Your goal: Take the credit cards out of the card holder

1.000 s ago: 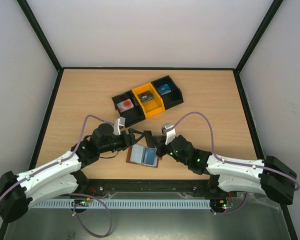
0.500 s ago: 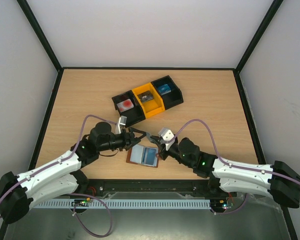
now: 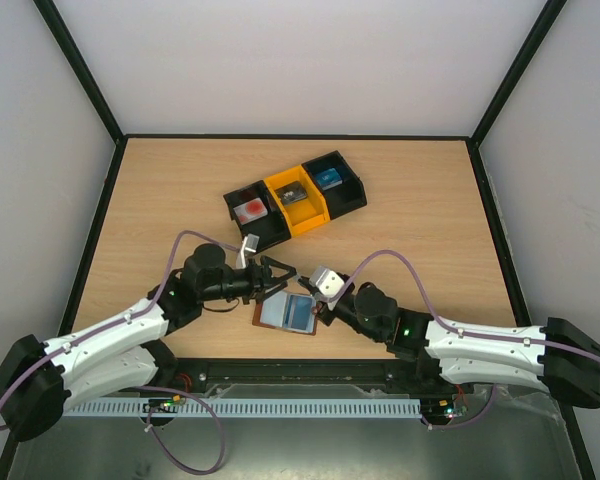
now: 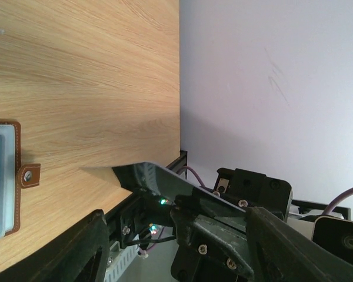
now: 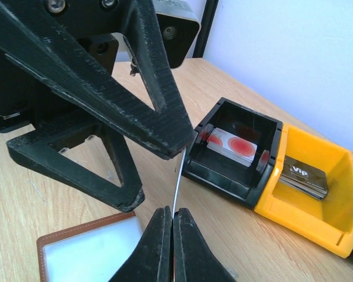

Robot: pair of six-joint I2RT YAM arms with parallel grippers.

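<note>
The brown card holder [image 3: 263, 322] lies open near the front edge, and a blue card [image 3: 299, 314] sits in its right sleeve. My right gripper [image 3: 306, 295] is shut on a dark grey card [image 5: 177, 170], held on edge above the holder. In the left wrist view this card [image 4: 159, 181] shows as a dark tilted plate. My left gripper [image 3: 281, 280] is open, its fingers [image 5: 106, 76] spread beside the card, one tip at the card's upper end. The holder's strap tab [image 4: 28, 175] shows at the left edge of the left wrist view.
A row of bins stands behind: a black one [image 3: 252, 212] with a red-and-white card, an orange one [image 3: 295, 197] with a dark card, and a black one [image 3: 332, 181] with a blue card. The first two show in the right wrist view: black [image 5: 235, 150], orange [image 5: 309, 188].
My right gripper has risen a little with the dark card. My left gripper has stayed by the card with its fingers spread.
</note>
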